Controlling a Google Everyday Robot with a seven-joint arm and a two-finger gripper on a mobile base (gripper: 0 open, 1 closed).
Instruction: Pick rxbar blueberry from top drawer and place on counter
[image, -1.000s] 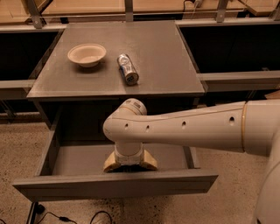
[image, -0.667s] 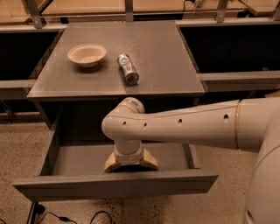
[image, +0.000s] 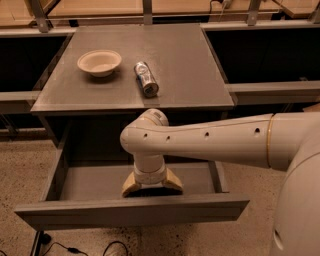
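Observation:
The top drawer (image: 55, 175) stands pulled out below the counter (image: 185, 65). My gripper (image: 151, 189) reaches down into the drawer near its front panel, its tan fingers (image: 130, 186) spread wide apart. A dark flat shape, likely the rxbar blueberry (image: 150, 192), lies on the drawer floor between the fingers, mostly hidden by the wrist and the front panel. The fingers straddle it and are just starting to close on it.
A pale bowl (image: 99, 62) and a silver can (image: 146, 78) lying on its side rest on the counter. Wooden surfaces with metal posts (image: 146, 7) run along the back. Cables (image: 75, 248) lie on the speckled floor under the drawer.

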